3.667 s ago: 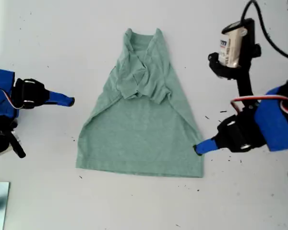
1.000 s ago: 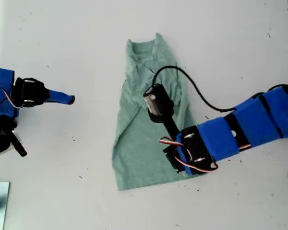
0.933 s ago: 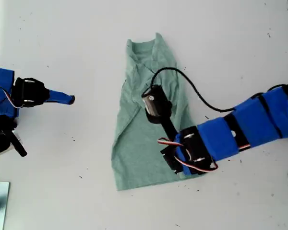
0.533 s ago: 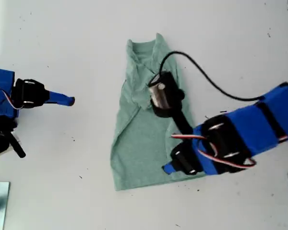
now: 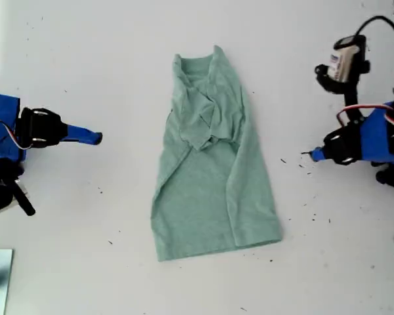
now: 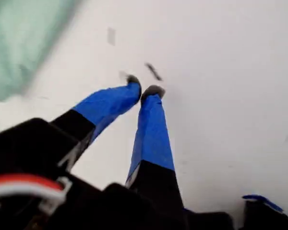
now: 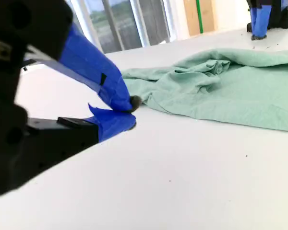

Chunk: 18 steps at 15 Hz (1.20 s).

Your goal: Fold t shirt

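Even, bright light is washing the white table (image 5: 118,275) in the exterior view, leaving only faint shadows; the t shirt (image 5: 210,170) is showing crisply there, its folds softly shaded. The first wrist view is smearing badly, perhaps from motion, with the cloth a green blur; in the second wrist view, daylight is coming through windows (image 7: 129,21) behind, and the near foreground is lying soft.

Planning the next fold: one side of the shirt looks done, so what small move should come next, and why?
Probably bring my second end effector to the t shirt edge on the exterior view's left. That side is not folded over, and my first end effector sits off the cloth, shut and empty.
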Each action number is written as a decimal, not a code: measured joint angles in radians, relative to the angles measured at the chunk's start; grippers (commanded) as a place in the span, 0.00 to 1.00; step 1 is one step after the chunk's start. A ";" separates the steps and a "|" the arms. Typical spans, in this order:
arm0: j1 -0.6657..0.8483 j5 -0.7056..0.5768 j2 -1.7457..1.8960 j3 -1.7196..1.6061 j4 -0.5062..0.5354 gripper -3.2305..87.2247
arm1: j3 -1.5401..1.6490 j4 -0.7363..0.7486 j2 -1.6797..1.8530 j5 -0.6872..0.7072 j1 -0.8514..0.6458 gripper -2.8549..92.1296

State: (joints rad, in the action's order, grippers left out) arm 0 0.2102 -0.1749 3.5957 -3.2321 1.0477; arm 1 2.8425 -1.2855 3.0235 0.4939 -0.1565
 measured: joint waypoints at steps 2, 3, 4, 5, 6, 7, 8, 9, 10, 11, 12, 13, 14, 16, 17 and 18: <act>-0.020 0.064 -0.014 0.067 0.000 0.03 | 0.130 0.049 0.100 0.003 -0.029 0.06; -0.060 0.133 -0.049 0.114 0.000 0.03 | 0.158 0.063 0.112 -0.002 -0.029 0.06; -0.098 0.195 -0.161 0.216 0.000 0.03 | 0.176 0.072 0.126 -0.009 -0.038 0.06; -0.160 0.267 -0.354 0.367 0.006 0.03 | 0.183 0.078 0.127 -0.009 -0.046 0.06; -0.222 0.314 -0.580 0.535 0.032 0.03 | 0.186 0.083 0.129 -0.009 -0.054 0.06; -0.264 0.347 -0.821 0.735 0.103 0.03 | 0.189 0.092 0.129 -0.009 -0.058 0.06; -0.291 0.380 -1.072 0.969 0.213 0.03 | 0.189 0.091 0.133 -0.009 -0.061 0.06; -0.313 0.402 -1.302 1.232 0.348 0.03 | 0.189 0.089 0.141 -0.009 -0.061 0.06; -0.327 0.410 -1.540 1.496 0.471 0.03 | 0.190 0.089 0.152 -0.006 -0.061 0.06; -0.344 0.407 -1.694 1.724 0.514 0.03 | 0.192 0.087 0.166 -0.003 -0.063 0.06; -0.357 0.396 -1.799 1.885 0.528 0.03 | 0.195 0.087 0.184 -0.003 -0.063 0.06; -0.365 0.379 -1.862 1.942 0.535 0.04 | 0.196 0.075 0.202 -0.003 -0.063 0.06; -0.365 0.351 -1.905 1.963 0.535 0.16 | 0.199 0.057 0.236 -0.003 -0.063 0.06; -0.365 0.308 -1.939 1.970 0.535 0.27 | 0.204 0.014 0.314 -0.003 -0.063 0.06; -0.365 0.301 -1.954 1.971 0.535 0.29 | 0.204 0.005 0.330 -0.003 -0.063 0.06; -0.365 0.298 -1.979 1.973 0.535 0.30 | 0.206 0.003 0.334 -0.003 -0.063 0.06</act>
State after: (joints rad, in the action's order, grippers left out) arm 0 -0.1549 0.1227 1.6168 -1.2594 1.5831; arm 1 3.0480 -1.2824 3.3579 0.4909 -0.2194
